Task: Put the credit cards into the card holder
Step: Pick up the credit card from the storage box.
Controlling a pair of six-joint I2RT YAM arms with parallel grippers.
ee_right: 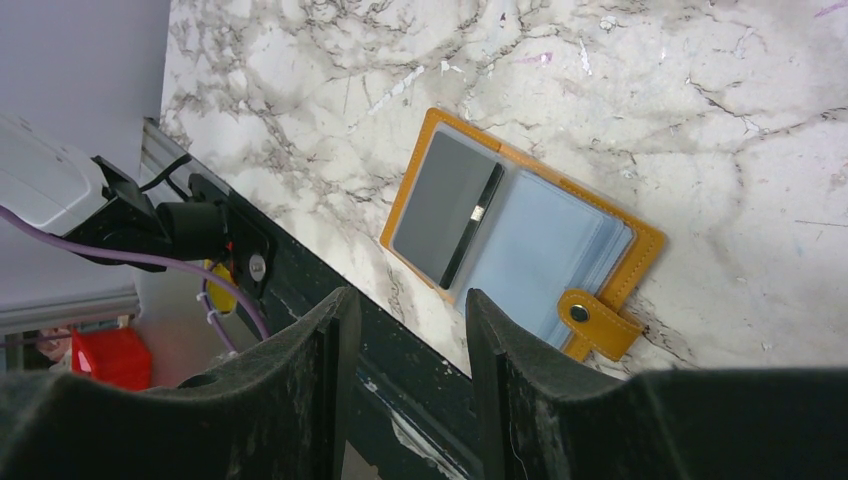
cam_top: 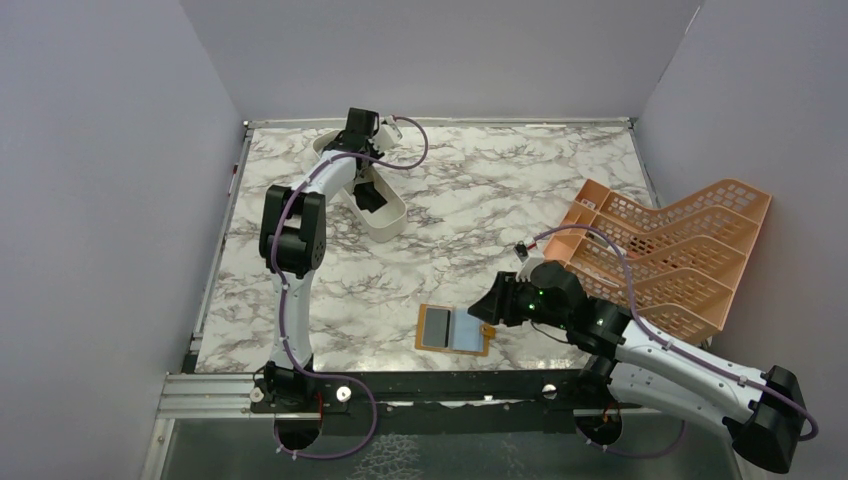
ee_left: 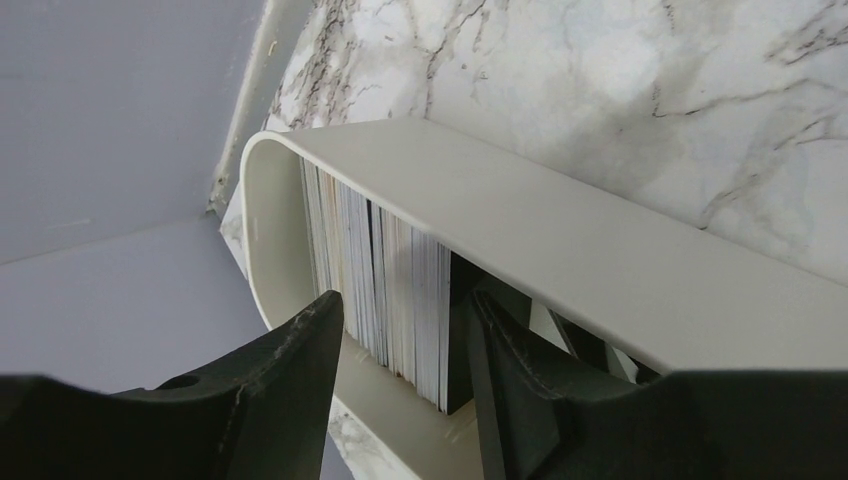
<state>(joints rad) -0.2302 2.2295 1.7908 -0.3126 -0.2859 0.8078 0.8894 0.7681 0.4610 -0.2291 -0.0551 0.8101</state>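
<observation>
Left gripper (ee_left: 404, 310) parted, astride credit cards (ee_left: 385, 265) in tray (ee_left: 560, 225), table's 11 o'clock; closing here risks pinching several together. Right gripper (ee_right: 405, 310) spread, empty.

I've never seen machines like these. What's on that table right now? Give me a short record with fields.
table: marble-patterned
tray: white, far left corner
cards: a stack standing on edge in the tray
left gripper: open, fingers either side of the stack
holder: lying open near the front edge
grey card: at the holder's left panel
right gripper: open, holding nothing, by the holder's right edge
rack: orange lattice, at the right
</observation>
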